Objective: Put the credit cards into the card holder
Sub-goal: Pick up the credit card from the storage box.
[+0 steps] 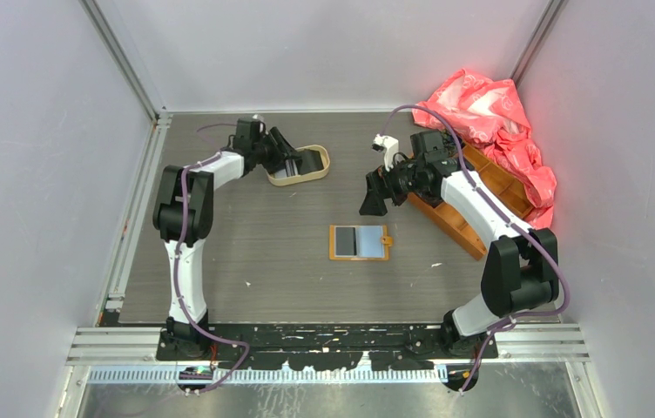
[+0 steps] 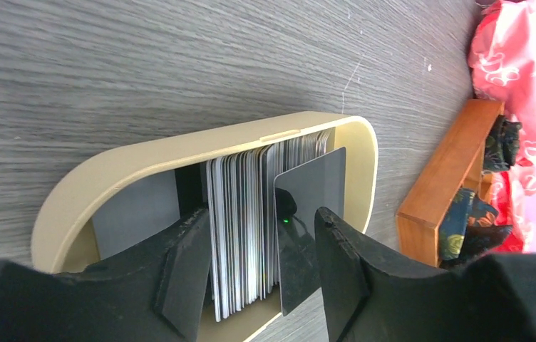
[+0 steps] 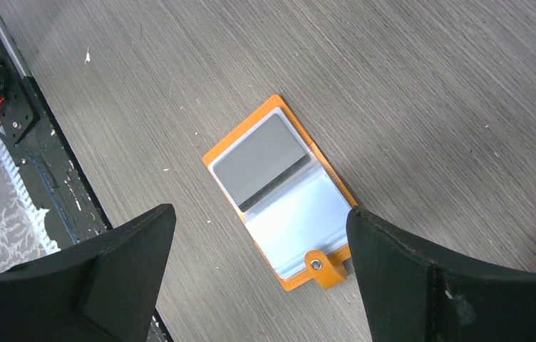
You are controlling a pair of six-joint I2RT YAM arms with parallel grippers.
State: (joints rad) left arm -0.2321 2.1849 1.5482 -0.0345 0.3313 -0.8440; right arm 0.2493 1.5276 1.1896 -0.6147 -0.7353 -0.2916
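Observation:
The credit cards (image 2: 240,221) stand on edge as a packed stack inside an oval tan tray (image 2: 179,146), a black card (image 2: 315,192) leaning at the stack's right end. My left gripper (image 2: 264,217) reaches into the tray (image 1: 320,165), open, its fingers straddling the stack; a gap shows between the right finger and the black card. The card holder (image 1: 359,242) lies open and flat mid-table, orange with clear sleeves and a snap tab (image 3: 320,265). My right gripper (image 3: 259,212) hangs wide open above the holder (image 3: 279,189), holding nothing.
An orange wooden compartmented box (image 1: 459,222) sits at the right, beside my right arm, with dark patterned items inside (image 2: 465,221). A crumpled red plastic bag (image 1: 498,113) fills the back right corner. Metal rails border the table's left and near edges.

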